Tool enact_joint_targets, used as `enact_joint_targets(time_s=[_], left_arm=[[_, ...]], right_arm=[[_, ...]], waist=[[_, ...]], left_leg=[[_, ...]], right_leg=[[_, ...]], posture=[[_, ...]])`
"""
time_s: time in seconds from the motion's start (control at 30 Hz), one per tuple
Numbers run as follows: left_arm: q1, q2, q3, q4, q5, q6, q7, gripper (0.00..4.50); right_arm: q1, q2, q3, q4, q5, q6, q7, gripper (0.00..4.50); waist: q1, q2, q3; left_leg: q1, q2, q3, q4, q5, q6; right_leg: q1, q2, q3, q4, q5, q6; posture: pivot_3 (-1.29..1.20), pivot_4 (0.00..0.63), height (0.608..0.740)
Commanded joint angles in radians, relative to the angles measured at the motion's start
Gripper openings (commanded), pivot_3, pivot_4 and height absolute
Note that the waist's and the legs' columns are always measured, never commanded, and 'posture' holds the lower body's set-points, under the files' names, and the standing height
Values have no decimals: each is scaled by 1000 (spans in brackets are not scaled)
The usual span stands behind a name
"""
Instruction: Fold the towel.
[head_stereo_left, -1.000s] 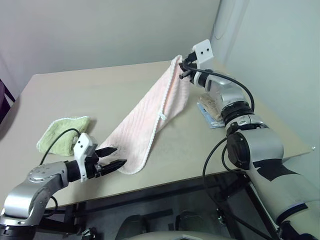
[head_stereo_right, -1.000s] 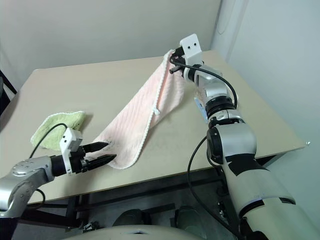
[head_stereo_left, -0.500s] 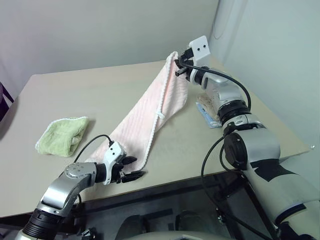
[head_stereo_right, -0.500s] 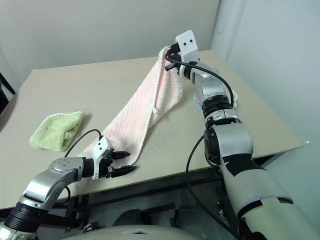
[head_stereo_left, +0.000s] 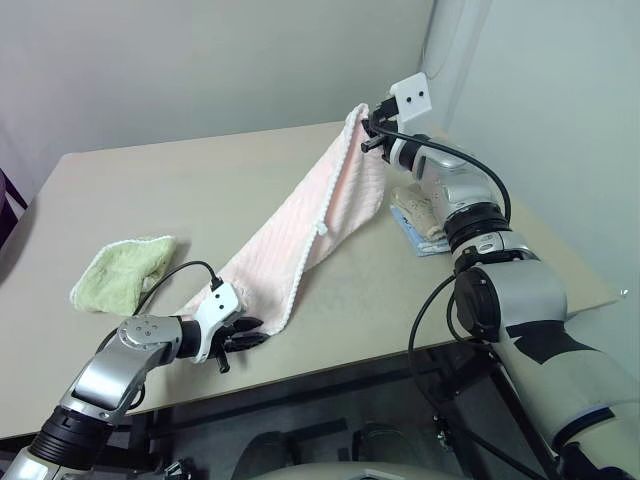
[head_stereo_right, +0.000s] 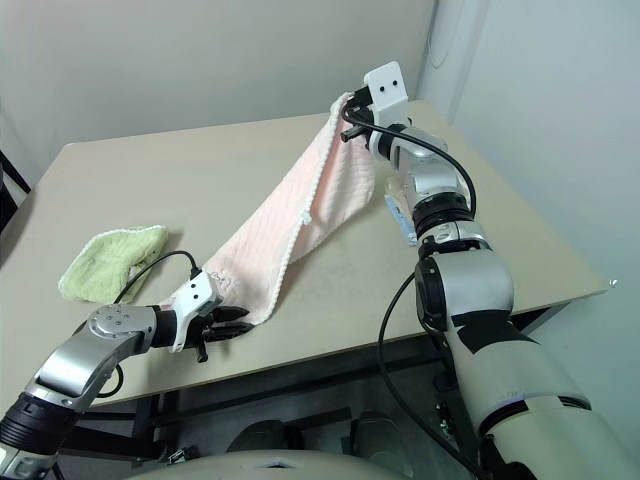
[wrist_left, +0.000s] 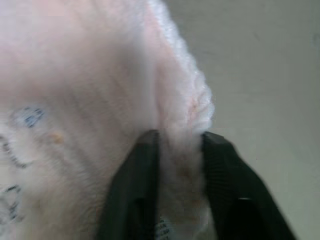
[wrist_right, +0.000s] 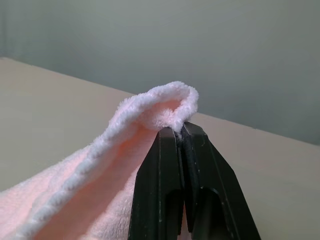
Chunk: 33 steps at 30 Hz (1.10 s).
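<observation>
Green cloth is lying bunched at the table's left side, apart from the action; next to it the left gripper is sitting at the near edge, fingers pinching a fold at the towel's low end, terry bulging between the pads, so it's grasping the towel. That pink towel is running as a sagging diagonal band from that near end, which is resting on the table, up and back to the right gripper, which is clenched tight on the high corner and holding it up in the air over the far right of the table. Judging by the sag and the way the edge is rolling over at the pinch, it's light, limp and plush: won't hold shape, shouldn't slip much, nothing to break. Best holds look like the corners along the white stitched edging, both already taken. A small printed motif is showing in the left wrist view near the fingers, too blurred to read; no legible brand or writing. A pale flat item is lying under the right arm
</observation>
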Motion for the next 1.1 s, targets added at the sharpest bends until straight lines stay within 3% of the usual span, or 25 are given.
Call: enact_joint_targets(time_s=[0.03,0.17,0.33,0.43,0.53,0.67,0.87,1.1], left_arm=[[26,-5,-18,62,15,62,1,11],[30,-26,69,25,-84,103,-21,11],[-30,-3,397,-19,-407,262,-66,11],[-115,49,580,48,-519,319,-55,11],[-239,121,680,221,-528,315,-40,11],[-517,177,663,578,-438,216,-12,11],[-939,128,598,1128,-301,30,28,11],[-1146,52,506,1405,-109,-237,17,11]], right_arm=[[-19,-9,-8,-40,15,-12,-9,0],[-15,-14,-8,-35,12,-14,-12,0],[5,-43,-5,-26,2,-17,-18,0],[19,-69,5,-13,-13,-27,-27,0],[25,-96,6,9,-22,-40,-40,0],[12,-127,1,48,-25,-57,-58,0],[-22,-89,-45,97,20,-123,-94,0],[-98,-50,-121,158,74,-196,-122,0]], waist=[[1,0,0],[0,0,0],[4,-2,2],[4,-4,3],[1,-4,3],[5,-5,3],[3,-7,4],[1,-11,6]], left_leg=[[0,0,0,0,0,0],[0,0,0,0,0,0],[-3,0,0,0,1,0],[-4,0,-2,2,1,0],[-4,-1,-2,3,1,0],[-3,-1,-3,6,1,0],[-2,0,-2,7,1,1],[-4,0,-2,6,1,1]], right_leg=[[0,0,0,0,0,0],[0,0,0,0,0,0],[-3,0,-1,0,0,0],[-2,0,-2,0,0,0],[-1,0,-2,-1,0,0],[1,2,-4,1,0,0],[3,5,-3,1,5,9],[1,5,-3,1,5,9]], posture=[[0,0,740],[0,0,740],[0,0,740],[0,0,740],[0,0,740],[0,0,740],[0,0,740],[0,0,740]])
